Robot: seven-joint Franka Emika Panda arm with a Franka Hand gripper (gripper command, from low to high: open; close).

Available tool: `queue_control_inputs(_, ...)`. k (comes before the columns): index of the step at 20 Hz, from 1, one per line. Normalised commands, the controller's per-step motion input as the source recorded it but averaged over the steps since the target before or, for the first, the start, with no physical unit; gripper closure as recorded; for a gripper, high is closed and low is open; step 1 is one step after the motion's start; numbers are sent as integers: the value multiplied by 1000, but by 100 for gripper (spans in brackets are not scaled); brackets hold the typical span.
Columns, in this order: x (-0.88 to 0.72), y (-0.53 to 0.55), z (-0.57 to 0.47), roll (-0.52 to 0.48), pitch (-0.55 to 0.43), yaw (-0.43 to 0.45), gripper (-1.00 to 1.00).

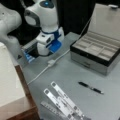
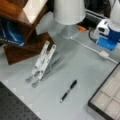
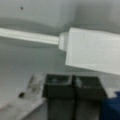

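My gripper (image 3: 73, 86) shows at the bottom of the wrist view with its two dark fingers pressed together and nothing between them. Just beyond them lies a white inline switch (image 3: 92, 52) on a white cable (image 3: 30, 36). In both front views the white and blue hand (image 1: 46, 51) (image 2: 106, 45) hangs low over the grey table, close to that switch (image 1: 51, 62) (image 2: 103, 53). A black pen (image 1: 91, 87) (image 2: 68, 91) lies apart in the open middle of the table.
An open grey box with compartments (image 1: 95, 50) (image 2: 107, 97) stands at a front view's right. A folded white metal stand (image 1: 65, 103) (image 2: 41, 62) lies near a wooden shelf (image 1: 15, 100) (image 2: 22, 30). A white lamp (image 2: 68, 12) stands behind the cable.
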Motion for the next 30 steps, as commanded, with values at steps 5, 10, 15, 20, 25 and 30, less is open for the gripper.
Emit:
queue_control_inputs(5, 72, -4, 348, 119, 53, -47, 100)
queue_control_inputs(10, 89, -3, 178, 85, 120, -19, -100)
queue_control_inputs(15, 129, -18, 191, 54, 135, 5, -100)
queue_control_inputs(20, 188, -81, 315, 16, 156, 34, -100)
queue_control_inputs(25, 385, -191, 401, -55, 160, 50, -100)
queue_control_inputs(30, 534, -270, 375, -65, 227, 89, -100)
